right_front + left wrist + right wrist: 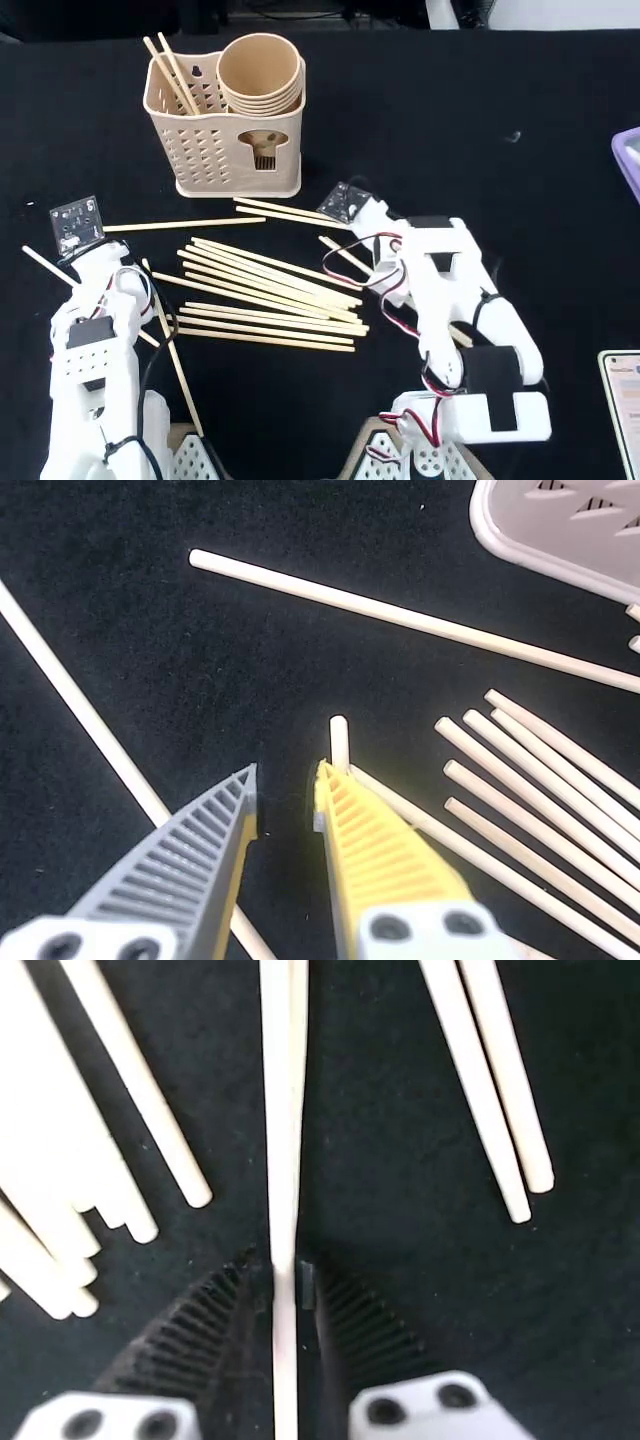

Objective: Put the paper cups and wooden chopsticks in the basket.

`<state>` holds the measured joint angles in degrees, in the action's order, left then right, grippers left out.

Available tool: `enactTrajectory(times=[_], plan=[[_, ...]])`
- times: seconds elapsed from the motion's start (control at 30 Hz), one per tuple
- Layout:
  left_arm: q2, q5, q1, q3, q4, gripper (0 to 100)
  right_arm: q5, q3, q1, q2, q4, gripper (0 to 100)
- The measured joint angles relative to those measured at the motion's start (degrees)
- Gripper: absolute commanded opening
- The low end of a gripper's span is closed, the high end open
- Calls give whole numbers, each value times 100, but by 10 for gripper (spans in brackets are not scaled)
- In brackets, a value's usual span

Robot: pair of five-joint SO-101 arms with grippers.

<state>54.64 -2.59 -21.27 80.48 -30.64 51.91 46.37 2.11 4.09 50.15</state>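
The cups (260, 70) are nested in one stack inside the basket (222, 150), which stands near the table's (500, 120) far edge, left of the middle. Two chopsticks (172, 72) lean in its other compartment, tips up. So the cup half of the job looks done and the sticks are what remains.

Most of them lie as a loose pile (270, 295) in the middle of the table, between the two arms, with a few strays closer to the basket and to the near left corner.

The right pincer (287, 1270) is pressed together on two sticks (283, 1110) that run straight out between its fingers. The grip is lengthwise, probably so the sticks can be lifted and tipped into the basket end first.

The left pincer (288, 780) is spread a little, low over bare cloth. The end of a stick (339, 742) lies just beside its yellow finger, not in the gap, so it would need a small sideways shift before closing.
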Motion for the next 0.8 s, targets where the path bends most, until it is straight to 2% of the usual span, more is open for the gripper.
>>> enactTrajectory(times=[0.23, 0.4, 0.53, 0.67, 0.8], plan=[[0, 0, 0, 0, 0, 104, -62, 9, 18, 1319, 993, 10], [0, 0, 0, 0, 0, 104, -571, -26, 642, 2699, 2013, 11], [0, 0, 0, 0, 0, 103, -1275, -730, 1398, 3815, 2752, 11], [0, 0, 0, 0, 0, 102, -2418, -1670, 2321, 4563, 2646, 11], [0, 0, 0, 0, 0, 102, -3323, -2092, 2901, 4633, 1670, 11]])
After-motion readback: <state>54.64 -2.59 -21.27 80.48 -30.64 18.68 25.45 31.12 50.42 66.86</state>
